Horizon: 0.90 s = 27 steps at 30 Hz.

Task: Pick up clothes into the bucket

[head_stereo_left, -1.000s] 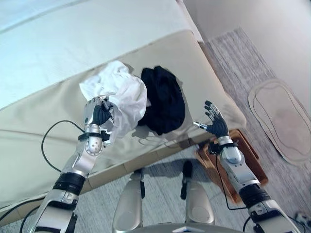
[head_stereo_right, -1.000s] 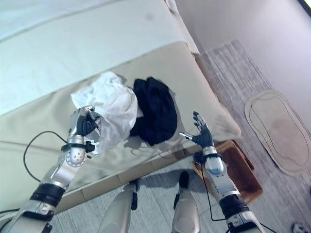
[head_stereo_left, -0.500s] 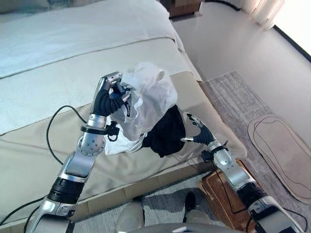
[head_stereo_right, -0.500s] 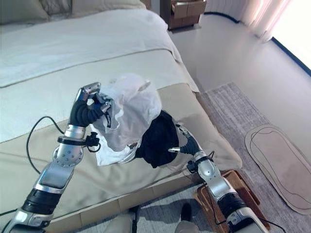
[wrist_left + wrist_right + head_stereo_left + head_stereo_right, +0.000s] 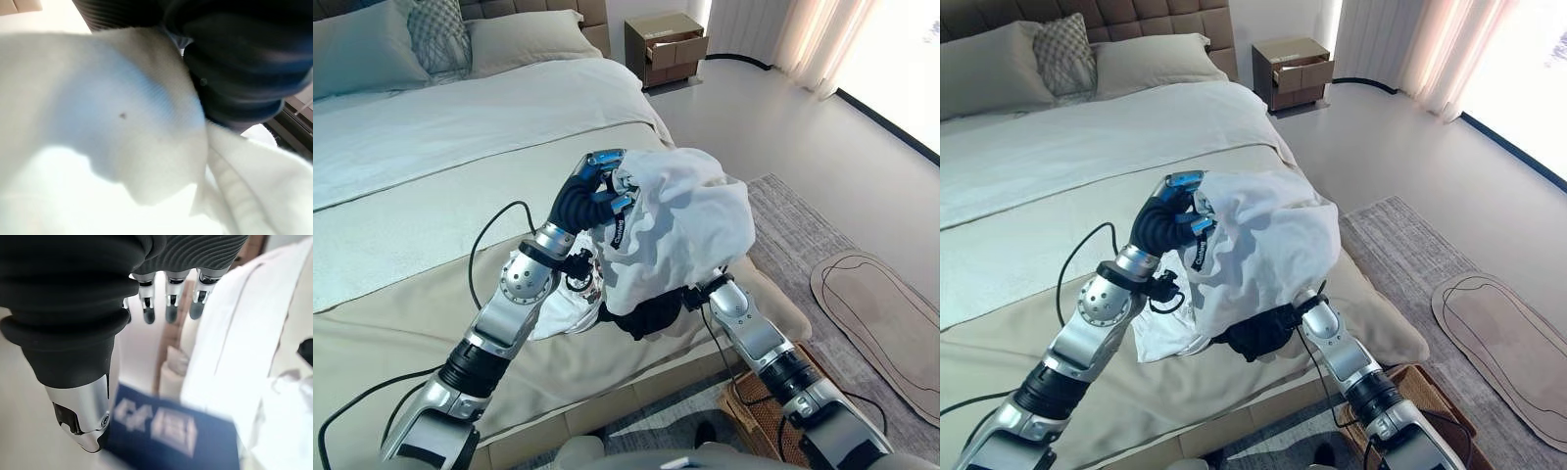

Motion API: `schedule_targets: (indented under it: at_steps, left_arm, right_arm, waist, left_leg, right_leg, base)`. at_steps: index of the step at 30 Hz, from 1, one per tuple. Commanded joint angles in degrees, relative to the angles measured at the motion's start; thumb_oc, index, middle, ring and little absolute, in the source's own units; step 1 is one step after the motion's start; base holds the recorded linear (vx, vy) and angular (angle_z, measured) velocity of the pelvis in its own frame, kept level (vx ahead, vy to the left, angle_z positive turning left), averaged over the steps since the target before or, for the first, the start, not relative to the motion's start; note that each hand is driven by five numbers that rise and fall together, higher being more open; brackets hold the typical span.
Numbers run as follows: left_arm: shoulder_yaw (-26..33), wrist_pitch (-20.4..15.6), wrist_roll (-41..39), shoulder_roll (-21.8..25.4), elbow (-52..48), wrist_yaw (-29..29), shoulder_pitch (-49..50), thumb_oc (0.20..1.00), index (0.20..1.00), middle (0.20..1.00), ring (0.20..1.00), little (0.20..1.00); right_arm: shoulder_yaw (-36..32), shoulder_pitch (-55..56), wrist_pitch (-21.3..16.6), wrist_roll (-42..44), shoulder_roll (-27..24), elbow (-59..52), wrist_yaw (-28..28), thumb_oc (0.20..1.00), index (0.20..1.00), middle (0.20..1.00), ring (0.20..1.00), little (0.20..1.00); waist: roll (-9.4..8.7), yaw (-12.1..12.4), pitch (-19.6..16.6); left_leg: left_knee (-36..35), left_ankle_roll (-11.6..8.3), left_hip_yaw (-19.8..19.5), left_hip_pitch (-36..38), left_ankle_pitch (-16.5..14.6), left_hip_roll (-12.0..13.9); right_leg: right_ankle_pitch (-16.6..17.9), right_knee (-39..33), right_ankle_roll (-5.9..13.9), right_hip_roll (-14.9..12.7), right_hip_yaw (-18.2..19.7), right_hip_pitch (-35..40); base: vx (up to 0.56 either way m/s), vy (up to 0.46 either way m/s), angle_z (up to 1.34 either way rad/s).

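Left hand [image 5: 590, 196] fingers curled tight into crumpled white cloth garment [image 5: 675, 230], held above black garment [image 5: 646, 318]. Right hand [image 5: 168, 303] fingers straight, empty.

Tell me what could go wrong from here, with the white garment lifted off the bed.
1. The white garment hangs loose from the left robot hand, which grips one bunched edge; it could slip free on the way to the basket.
2. Its lower folds drape over the black garment on the bed and may drag it along.
3. The hanging cloth hides the right robot hand from the head views, so guiding it there is guesswork.
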Motion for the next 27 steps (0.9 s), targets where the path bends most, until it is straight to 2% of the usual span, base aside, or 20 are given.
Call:
schedule_targets:
  at_steps: [1, 5, 10, 16, 19, 24, 25, 26, 27]
  left_arm:
    - [2.07, -1.29, -2.5, 0.28, -2.23, 0.38, -0.56, 0.2, 0.2, 0.2, 0.2, 0.2]
    - [2.98, -1.07, -2.64, -0.35, -2.26, 0.36, 1.43, 0.2, 0.2, 0.2, 0.2, 0.2]
    - [4.29, -1.6, -1.87, -0.63, -1.73, -0.51, 2.49, 0.2, 0.2, 0.2, 0.2, 0.2]
    - [9.19, -2.64, -0.01, -0.91, 2.54, 0.02, 6.32, 0.2, 0.2, 0.2, 0.2, 0.2]
    - [9.98, -2.5, 3.14, -1.09, 5.31, 0.84, 6.75, 0.2, 0.2, 0.2, 0.2, 0.2]
    - [8.93, -1.99, 9.78, -1.88, 9.36, 2.44, 6.97, 0.2, 0.2, 0.2, 0.2, 0.2]
    - [8.48, -1.87, 10.81, -2.07, 9.92, 2.69, 6.69, 0.2, 0.2, 0.2, 0.2, 0.2]
    - [7.94, -1.58, 11.22, -2.22, 10.56, 2.62, 6.49, 0.2, 0.2, 0.2, 0.2, 0.2]
    - [7.6, -1.55, 11.96, -2.34, 10.95, 2.95, 6.14, 0.2, 0.2, 0.2, 0.2, 0.2]
  right_arm:
    - [-2.5, -0.58, -2.32, 8.94, 1.86, -5.79, -0.19, 1.0, 1.0, 1.0, 1.0, 1.0]
    - [-4.17, 2.25, -2.16, 21.27, 3.01, -8.29, 3.68, 1.0, 1.0, 1.0, 1.0, 1.0]
    - [-5.06, 4.22, -1.23, 34.64, 2.86, -9.51, 11.74, 1.0, 1.0, 1.0, 1.0, 1.0]
    - [-8.23, 8.86, -1.08, 39.37, 1.45, -10.35, 16.35, 1.0, 1.0, 1.0, 1.0, 1.0]
    - [-7.81, 9.88, 0.03, 42.34, 1.54, -11.46, 19.76, 1.0, 1.0, 1.0, 1.0, 1.0]
    - [-5.68, 9.07, 0.9, 43.22, 1.15, -13.61, 22.23, 1.0, 1.0, 1.0, 1.0, 1.0]
    - [-4.95, 8.58, 1.35, 43.64, 1.2, -13.83, 22.52, 0.332, 0.332, 0.332, 0.332, 0.332]
    - [-3.59, 7.96, 1.87, 43.44, 1.14, -13.94, 22.84, 0.2, 0.2, 0.2, 0.2, 0.2]
    - [-2.21, 7.39, 2.22, 42.89, 0.92, -14.61, 23.11, 0.2, 0.2, 0.2, 0.2, 0.2]
  waist:
    - [-1.67, 0.02, -1.7]
    - [-1.82, -0.06, -1.83]
    - [-2.11, 0.23, -2.14]
    - [-2.35, 0.29, -2.53]
    - [-2.37, 0.26, -2.64]
    - [-2.5, 0.24, -2.78]
    - [-2.48, 0.22, -2.78]
    - [-2.52, 0.24, -2.75]
    - [-2.56, 0.25, -2.67]
  left_leg:
    - [2.7, 1.34, 2.93, 2.39, -4.95, 0.21]
    - [2.67, 1.35, 3.25, 2.81, -5.06, 0.15]
    - [2.54, 1.2, 3.25, 3.03, -5.06, 0.25]
    - [2.57, 0.98, 3.49, 3.19, -5.15, 0.43]
    - [2.6, 0.92, 3.71, 3.36, -5.26, 0.43]
    - [2.61, 0.74, 3.99, 3.38, -5.26, 0.64]
    - [2.7, 0.74, 4.05, 3.31, -5.29, 0.65]
    - [2.83, 0.74, 4.12, 3.25, -5.31, 0.65]
    - [2.95, 0.74, 4.23, 3.21, -5.35, 0.71]
  right_leg:
    - [2.56, 1.57, 0.15, -0.78, -1.73, -2.23]
    - [2.43, 1.74, 0.14, -0.95, -1.86, -1.85]
    - [2.32, 1.63, 0.17, -0.92, -2.22, -1.6]
    - [2.17, 1.66, 0.29, -0.92, -2.52, -1.32]
    - [2.18, 1.72, 0.41, -0.89, -2.59, -1.33]
    - [2.22, 1.5, 0.57, -0.74, -2.54, -1.3]
    - [2.22, 1.49, 0.54, -0.7, -2.45, -1.37]
    - [2.25, 1.49, 0.5, -0.71, -2.36, -1.38]
    - [2.26, 1.51, 0.5, -0.71, -2.27, -1.39]
  base:
    - [0.03, 0.006, -0.06]
    - [0.02, -0.002, -0.04]
    - [0.01, -0.003, 0.0]
    - [0.0, 0.0, 0.0]
    - [0.01, -0.004, -0.01]
    - [0.01, -0.008, -0.06]
    - [0.0, 0.0, 0.0]
    - [-0.01, -0.004, -0.04]
    - [-0.01, -0.008, -0.04]
